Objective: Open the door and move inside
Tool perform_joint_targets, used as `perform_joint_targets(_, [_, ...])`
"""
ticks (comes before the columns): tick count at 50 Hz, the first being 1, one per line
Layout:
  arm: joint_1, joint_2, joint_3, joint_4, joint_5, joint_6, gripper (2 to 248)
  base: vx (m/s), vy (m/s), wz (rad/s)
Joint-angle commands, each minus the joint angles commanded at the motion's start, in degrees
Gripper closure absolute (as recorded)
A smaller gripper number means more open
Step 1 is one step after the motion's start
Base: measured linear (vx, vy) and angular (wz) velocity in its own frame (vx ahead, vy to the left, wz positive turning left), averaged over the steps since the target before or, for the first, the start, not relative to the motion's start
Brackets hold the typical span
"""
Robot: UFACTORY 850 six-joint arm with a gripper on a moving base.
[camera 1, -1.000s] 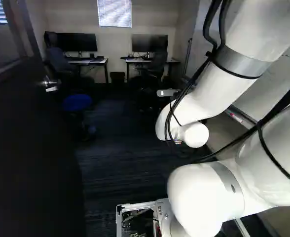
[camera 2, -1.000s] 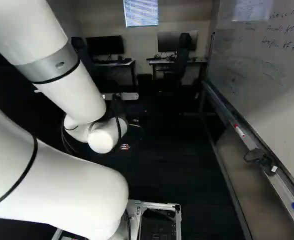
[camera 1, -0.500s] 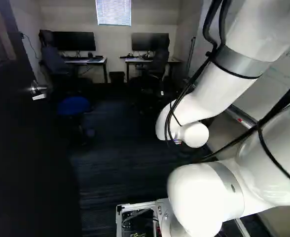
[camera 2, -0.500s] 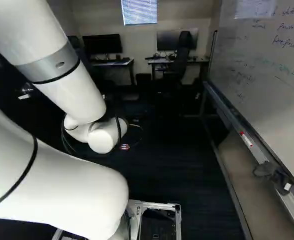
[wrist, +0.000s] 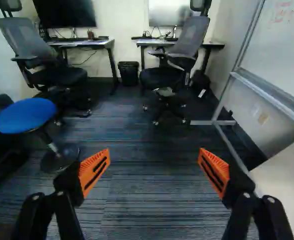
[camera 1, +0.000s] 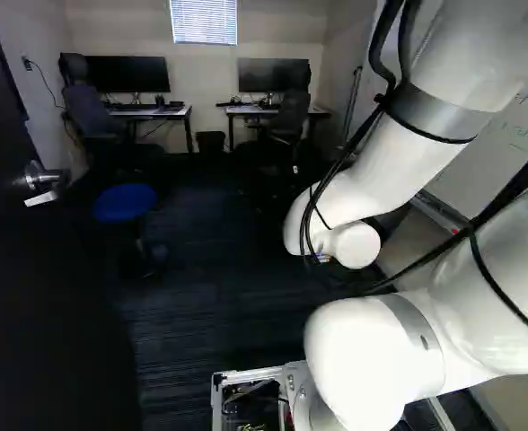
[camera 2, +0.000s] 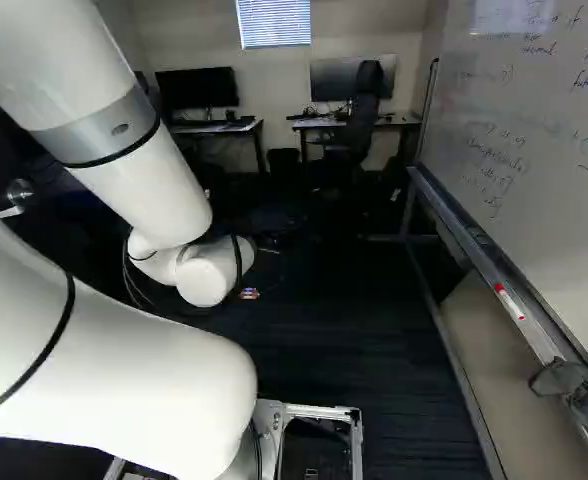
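Observation:
The dark door (camera 1: 39, 296) stands open along the left of the left base view, its silver lever handle (camera 1: 42, 184) facing the room. Part of the handle (camera 2: 18, 194) also shows at the left of the right base view, beyond the arm. My arm's white end joint (camera 1: 354, 244) is right of the door and apart from it; the gripper's fingers cannot be made out in the base views. In the wrist view the gripper (wrist: 154, 170) is open, orange pads wide apart, with nothing between them but carpet beyond.
Inside the room, a blue stool (wrist: 27, 115) stands on the door's side. Two desks with monitors, office chairs (wrist: 174, 52) and a bin (wrist: 129, 73) line the far wall. A whiteboard (camera 2: 534, 150) on a metal frame runs along the right, markers and a dark cloth-like item on its ledge.
The base has moved forward into the room, with a slight turn. The door handle has slid back along the left, and the whiteboard looks closer. The arm holds its pose against its lowest joint.

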Motion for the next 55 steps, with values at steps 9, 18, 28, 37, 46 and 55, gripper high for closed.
perform_joint_targets(9, [0.0, 0.0, 0.0, 0.0, 0.0, 0.0, 3, 0.196, 0.008, -0.019])
perform_joint_targets(18, [0.0, 0.0, 0.0, 0.0, 0.0, 0.0, 3, 0.196, 0.007, -0.018])
perform_joint_targets(28, [0.0, 0.0, 0.0, 0.0, 0.0, 0.0, 3, 0.194, 0.006, -0.017])
perform_joint_targets(37, [0.0, 0.0, 0.0, 0.0, 0.0, 0.0, 3, 0.189, 0.005, -0.013])
perform_joint_targets(46, [0.0, 0.0, 0.0, 0.0, 0.0, 0.0, 3, 0.189, 0.004, -0.018])
perform_joint_targets(55, [0.0, 0.0, 0.0, 0.0, 0.0, 0.0, 3, 0.19, 0.003, -0.014])
